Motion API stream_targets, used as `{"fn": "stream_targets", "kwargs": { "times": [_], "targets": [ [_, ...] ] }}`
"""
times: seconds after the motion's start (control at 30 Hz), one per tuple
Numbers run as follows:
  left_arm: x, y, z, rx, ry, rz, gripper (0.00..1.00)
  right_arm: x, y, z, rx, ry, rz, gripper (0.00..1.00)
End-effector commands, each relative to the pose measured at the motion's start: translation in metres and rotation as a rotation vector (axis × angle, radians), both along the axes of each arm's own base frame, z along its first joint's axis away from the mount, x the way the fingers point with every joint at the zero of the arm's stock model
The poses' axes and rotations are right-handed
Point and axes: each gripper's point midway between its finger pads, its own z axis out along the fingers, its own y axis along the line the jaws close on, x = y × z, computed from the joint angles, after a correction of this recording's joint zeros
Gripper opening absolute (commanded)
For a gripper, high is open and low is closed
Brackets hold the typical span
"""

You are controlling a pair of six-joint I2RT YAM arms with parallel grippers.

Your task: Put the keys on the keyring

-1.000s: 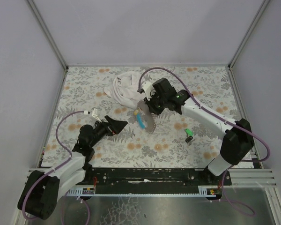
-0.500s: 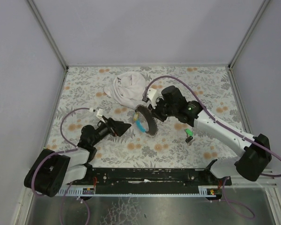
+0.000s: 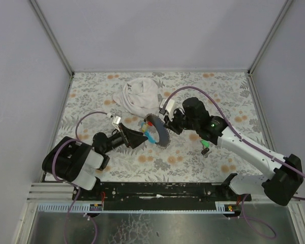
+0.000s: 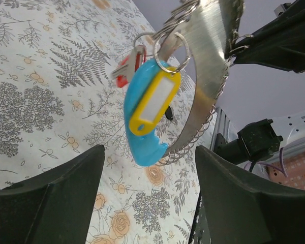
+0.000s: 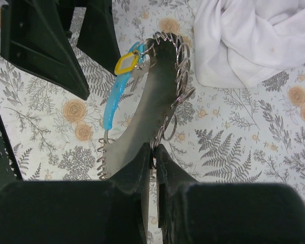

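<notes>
While you read the overhead view:
- Right gripper [image 3: 169, 123]: clamped on the keyring [image 3: 157, 131]. It holds the grey strap loop raised off the table [image 3: 91, 101], apparently so the ring end faces the left gripper [image 3: 141, 137].
- Green key [image 3: 205, 145]: loose on the table just beside the right forearm, not yet threaded.
- White cloth [image 3: 140, 95]: beyond both grippers, out of the way.

Left wrist view:
- Your fingers [image 4: 46, 193]: apart, nothing gripped.
- Light-blue piece [image 4: 142, 127], yellow-headed key [image 4: 153, 101] and red key [image 4: 126, 68]: hanging between and ahead of the fingers, crowding the ring.

Right wrist view:
- Jaws: pinched together on the strap's near edge.
- Left fingers: opposite, beyond the loop.
</notes>
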Motion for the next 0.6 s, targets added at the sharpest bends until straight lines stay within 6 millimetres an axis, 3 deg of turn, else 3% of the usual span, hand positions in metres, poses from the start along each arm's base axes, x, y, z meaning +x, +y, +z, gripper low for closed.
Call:
{"fn": "stream_targets", "kwargs": {
  "times": [0.0,0.27,0.43,0.57],
  "targets": [
    [0.002,-0.01,0.021,-0.031,-0.111,-0.038,0.7,0.002,0.015,0.045,0.153,-0.114,0.037,0.0],
    [-0.003,-0.021,0.021,-0.029,-0.126,-0.081,0.6,-0.002,0.021,0.04,0.214,-0.097,0.045,0.0],
    [-0.005,-0.019,0.022,-0.026,-0.139,-0.069,0.38,-0.003,0.017,0.038,0.227,-0.104,0.027,0.0],
    [-0.009,-0.014,0.028,-0.03,-0.17,-0.049,0.28,-0.003,0.007,0.031,0.213,-0.116,-0.011,0.0]
  ]
}}
